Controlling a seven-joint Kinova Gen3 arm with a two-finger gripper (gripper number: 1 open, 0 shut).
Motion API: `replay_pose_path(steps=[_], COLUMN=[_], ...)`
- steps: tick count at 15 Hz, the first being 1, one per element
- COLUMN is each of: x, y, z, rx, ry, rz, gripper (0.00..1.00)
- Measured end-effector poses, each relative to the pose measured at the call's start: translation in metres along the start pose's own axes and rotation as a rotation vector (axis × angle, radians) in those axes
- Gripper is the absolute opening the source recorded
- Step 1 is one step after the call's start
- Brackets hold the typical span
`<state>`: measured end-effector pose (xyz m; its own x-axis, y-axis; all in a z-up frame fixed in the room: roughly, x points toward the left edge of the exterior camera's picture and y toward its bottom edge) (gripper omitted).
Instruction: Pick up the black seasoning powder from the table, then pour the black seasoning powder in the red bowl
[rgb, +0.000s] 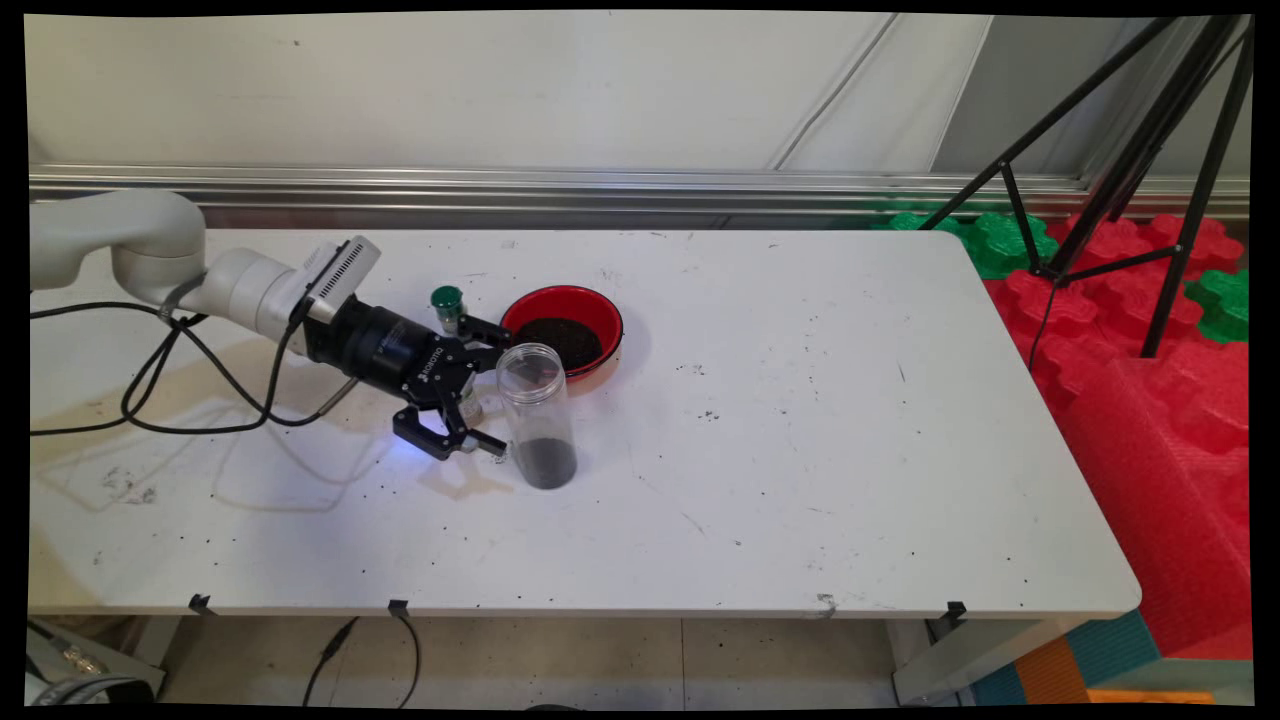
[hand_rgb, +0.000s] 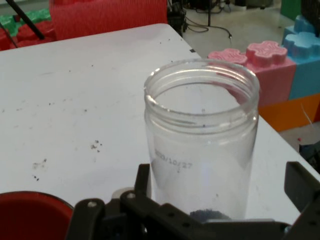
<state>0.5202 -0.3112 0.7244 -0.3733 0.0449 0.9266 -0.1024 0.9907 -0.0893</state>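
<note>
A clear, lidless plastic jar (rgb: 538, 400) (hand_rgb: 202, 135) stands upright on the white table (rgb: 800, 450), with a layer of dark grains at its bottom. My gripper (rgb: 489, 392) (hand_rgb: 221, 186) reaches in low from the left and is open. One finger is on each side of the jar's lower half, and I see no contact. Just behind the jar sits a red bowl (rgb: 560, 297) (hand_rgb: 30, 215) holding dark grains. A small bottle with a green cap (rgb: 447, 303) stands behind the gripper, close to its far finger.
Dark crumbs are scattered on the table around the jar. A black tripod (rgb: 1120, 180) and red and green foam blocks (rgb: 1150, 400) stand beyond the table's right end. Black cables hang from the arm at the left.
</note>
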Motion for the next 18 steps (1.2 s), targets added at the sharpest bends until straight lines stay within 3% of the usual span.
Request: replay_pose_path(steps=[5, 6, 18], x=[-0.0003, -0.0003, 0.0057], y=[-0.0038, -0.0043, -0.0054], z=[0.0076, 0.0085, 0.0033], rx=[0.006, 0.007, 0.017], ry=[0.002, 0.002, 0.011], rz=[-0.005, -0.005, -0.009], gripper=[1.00, 0.00, 0.00])
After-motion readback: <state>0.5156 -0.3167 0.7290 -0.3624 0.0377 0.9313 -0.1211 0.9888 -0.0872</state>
